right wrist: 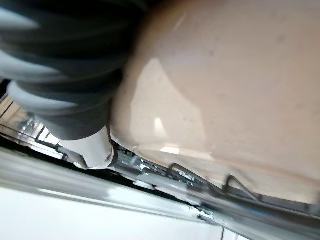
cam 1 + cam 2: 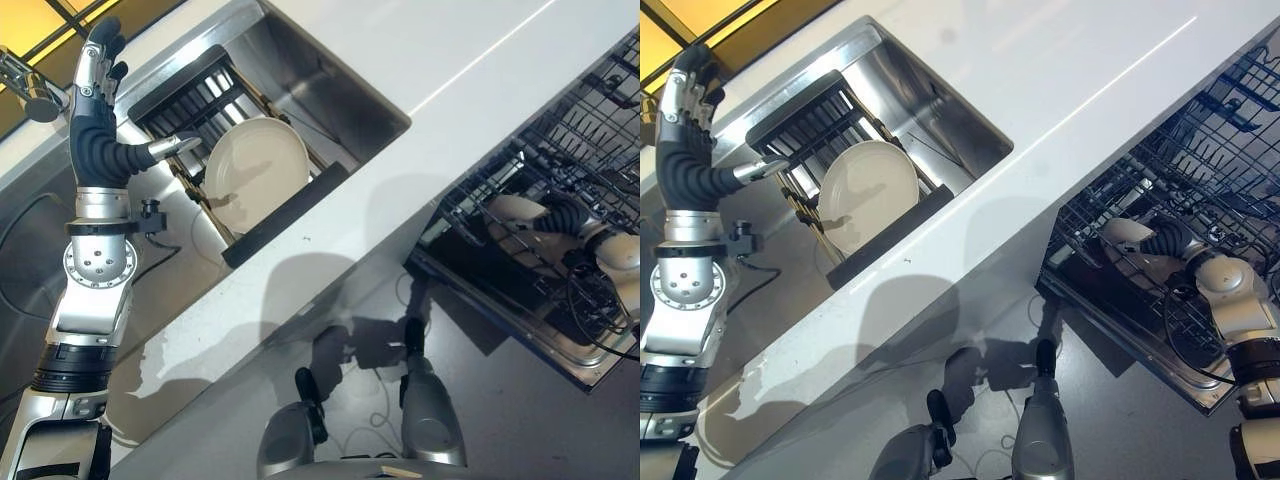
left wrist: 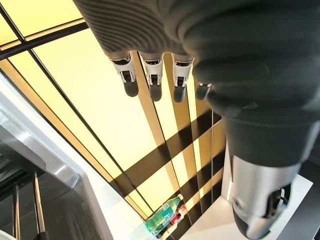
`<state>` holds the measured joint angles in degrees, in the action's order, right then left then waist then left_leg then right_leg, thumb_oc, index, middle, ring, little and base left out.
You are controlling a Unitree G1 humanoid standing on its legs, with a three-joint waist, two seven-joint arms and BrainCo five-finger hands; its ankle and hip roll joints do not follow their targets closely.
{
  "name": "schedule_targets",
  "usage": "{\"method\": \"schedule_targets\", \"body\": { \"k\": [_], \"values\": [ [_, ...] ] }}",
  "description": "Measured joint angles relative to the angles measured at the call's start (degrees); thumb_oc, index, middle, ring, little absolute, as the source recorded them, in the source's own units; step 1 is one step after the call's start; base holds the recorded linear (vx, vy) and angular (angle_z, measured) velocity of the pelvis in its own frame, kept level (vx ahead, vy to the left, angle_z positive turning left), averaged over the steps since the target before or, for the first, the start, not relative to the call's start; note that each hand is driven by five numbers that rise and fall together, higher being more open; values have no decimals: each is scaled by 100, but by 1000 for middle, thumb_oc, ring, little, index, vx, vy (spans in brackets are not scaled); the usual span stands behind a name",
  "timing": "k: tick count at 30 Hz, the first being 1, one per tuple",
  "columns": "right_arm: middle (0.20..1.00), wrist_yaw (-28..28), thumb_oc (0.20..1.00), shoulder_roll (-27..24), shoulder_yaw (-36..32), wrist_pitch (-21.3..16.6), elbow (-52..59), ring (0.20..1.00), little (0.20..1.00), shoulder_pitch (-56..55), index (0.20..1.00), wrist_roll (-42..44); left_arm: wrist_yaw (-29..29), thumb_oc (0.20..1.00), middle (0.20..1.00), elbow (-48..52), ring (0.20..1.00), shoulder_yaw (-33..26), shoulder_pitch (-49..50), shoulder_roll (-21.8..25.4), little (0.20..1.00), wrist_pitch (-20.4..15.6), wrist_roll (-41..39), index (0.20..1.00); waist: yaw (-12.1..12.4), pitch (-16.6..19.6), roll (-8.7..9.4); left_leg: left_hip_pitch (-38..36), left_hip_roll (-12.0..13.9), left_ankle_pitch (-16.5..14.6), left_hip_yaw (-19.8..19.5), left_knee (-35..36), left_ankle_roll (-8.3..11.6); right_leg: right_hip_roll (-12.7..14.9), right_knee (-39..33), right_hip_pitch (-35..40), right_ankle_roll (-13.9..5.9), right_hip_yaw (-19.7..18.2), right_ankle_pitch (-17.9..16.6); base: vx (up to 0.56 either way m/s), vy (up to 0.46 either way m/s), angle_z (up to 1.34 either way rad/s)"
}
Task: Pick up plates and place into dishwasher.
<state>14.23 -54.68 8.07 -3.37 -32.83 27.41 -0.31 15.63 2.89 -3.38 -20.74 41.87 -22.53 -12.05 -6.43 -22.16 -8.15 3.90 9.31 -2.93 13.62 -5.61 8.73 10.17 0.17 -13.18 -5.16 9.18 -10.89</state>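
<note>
A cream plate (image 2: 1128, 236) is held in the right hand (image 2: 1170, 240) over the dishwasher rack (image 2: 1200, 150); another plate (image 2: 255, 165) lies face up in the sink rack (image 2: 180, 95), beside the left hand (image 2: 100, 110), whose fingers (image 3: 152, 80) are straight and empty.

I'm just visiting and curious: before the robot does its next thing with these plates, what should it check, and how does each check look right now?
1. The plate in the right hand has reached the dishwasher rack: ok, it sits low among the wires.
2. That plate is seated in the rack's wires: cannot tell; the right wrist view shows wire under its edge.
3. The right hand's hold: ok, thumb against the plate.
4. The left hand is free for the next plate: ok, fingers straight, holding nothing.
5. Another plate is waiting: ok, it lies face up in the drying rack in the sink.
6. The left hand is at that plate: not ok, it is raised beside the sink.
</note>
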Motion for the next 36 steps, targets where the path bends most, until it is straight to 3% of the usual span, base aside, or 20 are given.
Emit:
{"method": "schedule_targets", "body": {
  "k": [2, 3, 4, 5, 6, 20, 26, 30, 36],
  "values": [
    [200, -117, 200, 0, 35, 0, 2, 200, 200, 16, 200, 0, 26, 1000, 1000, 0, 1000, 6, -17, 50, 1000, 67, -2, 1000, 2, -10, 16, 16, 4, 0, -31, -6, 1, 0, 0, 3, 3, 24, 2, -21, -31, 5],
    [300, -190, 300, 0, 67, 0, -7, 300, 300, 20, 300, -1, 27, 1000, 1000, 0, 1000, 24, -35, 107, 1000, 89, -4, 1000, -3, -14, 23, 40, 9, 1, -57, -19, 2, 0, 0, 3, 5, 48, 4, -4, -29, 11],
    [649, -253, 649, 3, 71, 0, -14, 649, 649, 20, 649, -1, 27, 1000, 1000, 0, 1000, 51, -59, 165, 1000, 91, -7, 1000, -9, -16, 26, 73, 15, 2, -99, -34, 3, 0, 0, 3, 10, 81, 7, 4, -29, 11],
    [856, -295, 856, 3, 76, 1, -23, 856, 856, 30, 856, -4, 27, 1000, 1000, 0, 1000, 58, -73, 201, 1000, 92, -7, 1000, 0, -21, 33, 75, 22, 6, -104, -35, 10, -5, 0, 3, 14, 86, 9, 5, -33, 7],
    [1000, -349, 1000, 4, 78, 3, -52, 1000, 1000, 32, 1000, -5, 27, 1000, 1000, 0, 1000, 59, -85, 202, 1000, 93, -9, 1000, 1, -23, 36, 73, 28, 7, -108, -36, 11, -10, 0, 10, 17, 90, 11, 4, -41, 2],
    [1000, -871, 1000, 150, -99, 89, -16, 1000, 1000, -324, 1000, -29, 25, 1000, 1000, 1, 1000, 49, -188, 218, 1000, 200, -11, 1000, 94, -100, 161, -41, 61, 5, -182, -81, 13, -29, -2, 216, 39, 151, 32, 28, -19, 3],
    [1000, -993, 1000, 305, -629, 271, 1069, 1000, 1000, -1021, 1000, -303, 66, 1000, 1000, -19, 1000, -173, 27, 220, 1000, 227, 15, 1000, 70, -109, 178, -220, 85, 5, -166, 12, 14, -68, -46, 360, 44, 145, 44, 77, 5, -1],
    [1000, -1007, 1000, 470, -1031, 369, 1972, 1000, 1000, -1203, 1000, -569, 73, 1000, 1000, -340, 1000, -371, 312, 222, 1000, 461, 38, 1000, -73, -103, 179, -387, 103, -11, -128, 112, -14, -100, -116, 538, 40, 136, 56, 104, 55, -3],
    [1000, -1038, 1000, 485, -1494, 366, 2699, 1000, 1000, -1212, 1000, -812, -5, 1000, 1000, -501, 1000, -461, 594, 200, 1000, 660, 476, 1000, -86, -2, 209, -656, 120, 22, -106, 248, 35, -144, -183, 702, 36, 79, 58, 132, 43, -5]
  ]
}}
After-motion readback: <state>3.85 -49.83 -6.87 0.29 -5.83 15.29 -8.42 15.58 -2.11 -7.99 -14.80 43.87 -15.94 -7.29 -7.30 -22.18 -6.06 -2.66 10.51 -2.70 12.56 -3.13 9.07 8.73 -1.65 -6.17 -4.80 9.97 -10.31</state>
